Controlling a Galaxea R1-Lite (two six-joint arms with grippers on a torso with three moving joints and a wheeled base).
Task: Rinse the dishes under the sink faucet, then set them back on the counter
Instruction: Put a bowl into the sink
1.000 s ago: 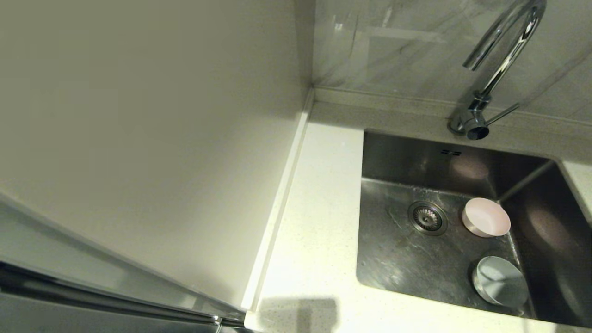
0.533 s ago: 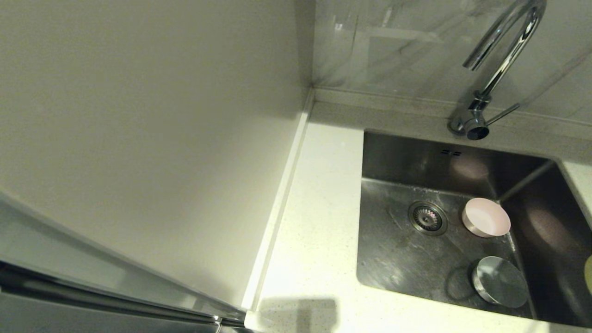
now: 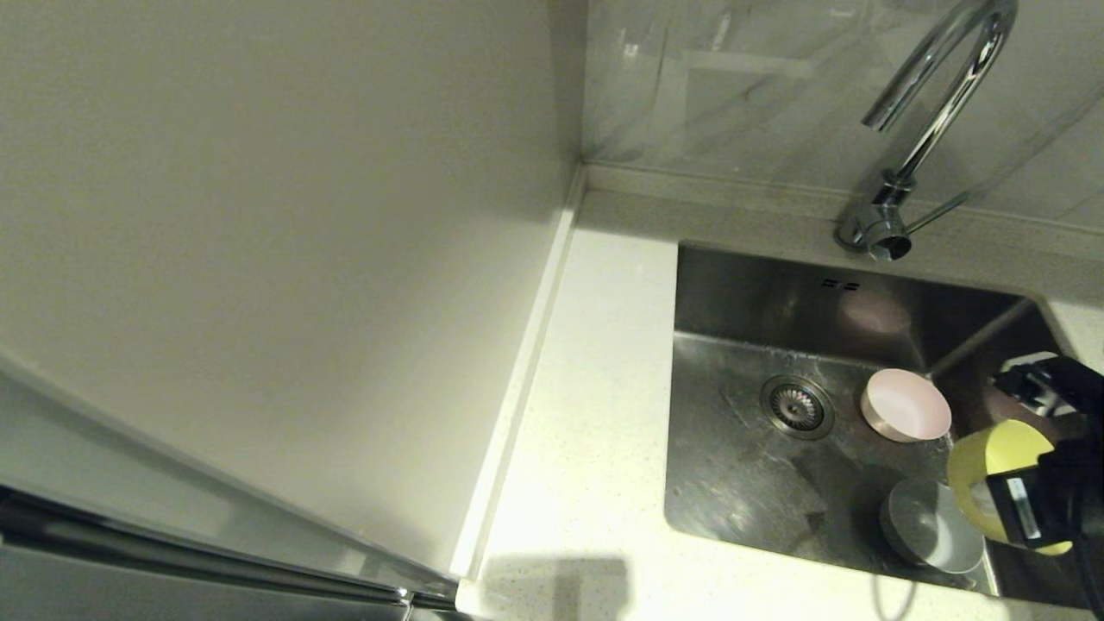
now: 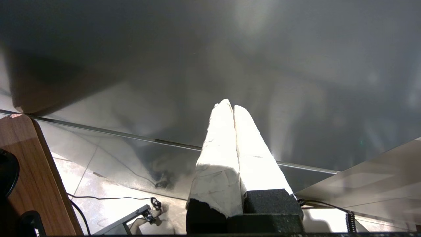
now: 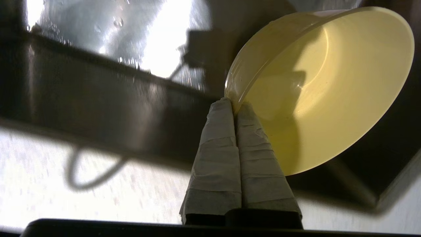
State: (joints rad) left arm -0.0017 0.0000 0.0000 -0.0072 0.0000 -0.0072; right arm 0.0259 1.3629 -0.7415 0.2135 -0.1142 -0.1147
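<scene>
My right gripper [image 3: 1005, 504] [image 5: 233, 104] is shut on the rim of the yellow bowl [image 3: 992, 457] [image 5: 322, 82], held tilted above the sink's right side. The pink bowl [image 3: 906, 405] stands upright on the sink [image 3: 742, 483] floor beside the drain [image 3: 796, 406]. The grey bowl [image 3: 930, 526] lies in the sink's near right corner, just under the yellow one. The chrome faucet [image 3: 927, 103] rises behind the sink, its spout over the basin. White counter [image 3: 595, 414] runs left of the sink. My left gripper [image 4: 230, 104] is shut, parked low and away from the sink.
A plain white upright panel [image 3: 276, 241] stands left of the counter behind a low raised rim [image 3: 517, 388]. A marbled backsplash [image 3: 759, 86] rises behind the faucet. A wooden surface [image 4: 29, 171] and floor cables [image 4: 108, 197] show in the left wrist view.
My right gripper has come in from the right edge carrying the yellow bowl, moving left over the sink's right side. The pink and grey bowls have not moved.
</scene>
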